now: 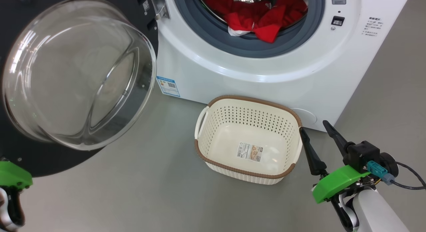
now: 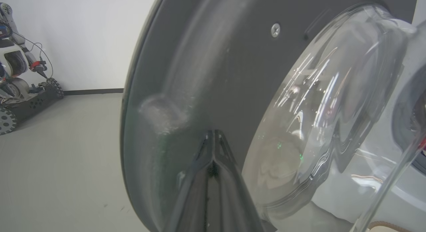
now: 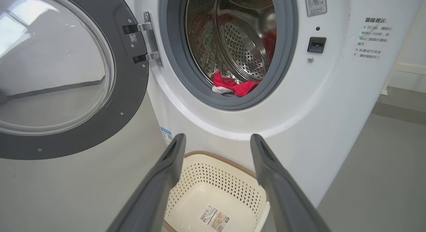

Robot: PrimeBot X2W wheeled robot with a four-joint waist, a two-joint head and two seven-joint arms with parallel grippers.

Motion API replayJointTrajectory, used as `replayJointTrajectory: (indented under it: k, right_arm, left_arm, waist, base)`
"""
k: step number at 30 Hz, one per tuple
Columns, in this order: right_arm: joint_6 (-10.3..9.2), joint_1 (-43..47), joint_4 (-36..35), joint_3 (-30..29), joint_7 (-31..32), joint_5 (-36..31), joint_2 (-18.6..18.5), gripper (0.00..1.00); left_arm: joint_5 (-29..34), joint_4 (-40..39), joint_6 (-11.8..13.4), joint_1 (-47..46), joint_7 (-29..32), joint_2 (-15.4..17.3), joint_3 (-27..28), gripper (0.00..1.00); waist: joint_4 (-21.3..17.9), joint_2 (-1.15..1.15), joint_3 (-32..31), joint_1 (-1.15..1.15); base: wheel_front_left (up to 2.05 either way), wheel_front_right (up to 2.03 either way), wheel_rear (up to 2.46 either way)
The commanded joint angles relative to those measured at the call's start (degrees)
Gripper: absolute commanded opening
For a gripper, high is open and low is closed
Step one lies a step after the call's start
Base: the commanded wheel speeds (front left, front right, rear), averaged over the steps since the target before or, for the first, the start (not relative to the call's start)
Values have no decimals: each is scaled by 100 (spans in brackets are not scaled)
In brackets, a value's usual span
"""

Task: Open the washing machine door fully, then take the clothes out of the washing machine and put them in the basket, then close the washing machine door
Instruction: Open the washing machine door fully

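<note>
The large round washing machine door with its glossy black rim and bulging clear glass bowl (image 1: 76, 72) stands swung wide on its hinge, at 9 o'clock in the head view. The mouth of the big white front-loading washing machine (image 1: 233, 75) is unblocked at 12 o'clock. The soft bright red clothes with a bit of white cloth (image 1: 263, 19) lie heaped at the front of the drum, spilling onto the grey rubber ring (image 1: 299, 35). None of them has left the machine. The small cream-white perforated plastic basket with the brown woven-look rim (image 1: 253, 100) sits empty on the grey floor (image 1: 149, 192) at 6 o'clock, just in front of the machine. In the left wrist view the left pincer (image 2: 213, 135) is fully closed, its two dark fingers pressed together with nothing between them. It points at the dark inner face of the door beside the glass; whether it touches the door I cannot tell. The right pincer (image 1: 313, 125) hovers at 4 o'clock, just beside the basket's right rim, its fingers spread as wide as they go and empty. The door-opening step looks about finished, with unloading to come. The next move probably calls for the right pincer to rise toward 12 o'clock, enter the drum mouth over the rubber ring, and close on a fold of red fabric.
</note>
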Motion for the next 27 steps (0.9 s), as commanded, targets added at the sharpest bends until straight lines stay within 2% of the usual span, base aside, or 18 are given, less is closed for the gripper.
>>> replayJointTrajectory:
  k: [1,4,5,6,7,8,13,19,27]
  right_arm:
    - [43,-147,-136,96,-37,13,32,100]
    - [43,-139,-150,55,-37,38,44,100]
    - [43,-130,-163,33,-37,43,52,100]
    - [43,-115,-179,7,-37,50,63,100]
    - [43,-100,-192,-16,-37,58,72,100]
    - [43,-86,-206,-38,-37,62,81,100]
    - [43,-2,-298,-114,-37,60,127,100]
    - [43,63,-474,-173,-37,47,163,100]
    - [43,102,-734,-217,-37,-64,193,100]
  left_arm:
    - [31,-171,-22,-187,-67,299,246,0]
    - [121,-455,13,-57,-67,262,260,0]
    - [161,-590,31,4,-67,244,264,13]
    - [209,-759,55,72,-68,230,275,40]
    - [265,-947,78,149,-68,218,284,83]
    - [317,-1138,101,231,-68,205,287,100]
    - [486,-2255,193,604,-68,132,321,100]
    - [606,-3474,83,938,-68,-14,80,100]
    - [614,-3967,-137,1260,-22,-383,-553,100]
  waist:
    - [-21,0,-32,0]
    - [-59,0,-97,0]
    - [-76,0,-132,0]
    - [-95,0,-164,0]
    - [-115,0,-197,0]
    - [-139,0,-229,0]
    - [-303,0,-365,0]
    - [-595,0,-460,0]
    - [-1138,0,-455,0]
  base:
    - [0,0,0]
    - [0,0,0]
    - [0,0,0]
    - [0,0,0]
    - [0,0,0]
    - [0,0,0]
    - [0,0,0]
    - [0,0,0]
    - [0,0,0]
